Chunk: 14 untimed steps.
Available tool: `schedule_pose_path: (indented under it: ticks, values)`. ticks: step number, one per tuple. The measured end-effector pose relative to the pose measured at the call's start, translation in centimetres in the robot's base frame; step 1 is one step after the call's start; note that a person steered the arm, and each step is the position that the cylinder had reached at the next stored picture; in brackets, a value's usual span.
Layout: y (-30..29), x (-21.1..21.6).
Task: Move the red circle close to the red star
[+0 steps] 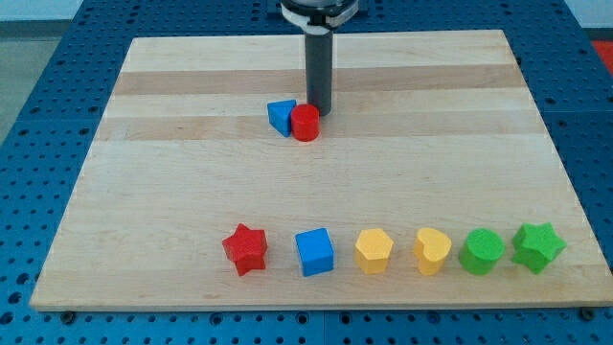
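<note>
So we've got our tip [318, 112] parked right behind the red circle [306, 124], on its upper-right side and looking like it touches it, up in the top middle of the desk [144, 192]. There are no fingers on this rig at all, just the straight rod, so nothing to open or close. The red star [245, 249] sits well apart from the circle, down at the left end of the bottom row, with a blue cube [314, 252] just beside it, then two yellow blocks [374, 250] [432, 251] and two green ones [481, 251] [538, 247] running off to the view's right. The annoying bit is the blue block [281, 116] touching the circle's left side (shape is hard to call, some angular thing). If we push down-left from here, we're guessing the circle either drags that blue piece along or rolls off the rod sideways, since a round block loves to slip off an off-centre push. Overshooting could also knock the star or the blue cube out of the row.
</note>
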State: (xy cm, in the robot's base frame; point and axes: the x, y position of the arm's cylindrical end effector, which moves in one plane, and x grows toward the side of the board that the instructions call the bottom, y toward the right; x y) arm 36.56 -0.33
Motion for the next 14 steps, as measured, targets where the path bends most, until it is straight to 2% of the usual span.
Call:
schedule_pose_path:
  ticks: [2,4,7,11,14]
  values:
    - [-0.4,4.8]
    - [-5.1,7.5]
    - [-12.5,7.6]
    - [-19.3,6.3]
    - [-17.3,9.3]
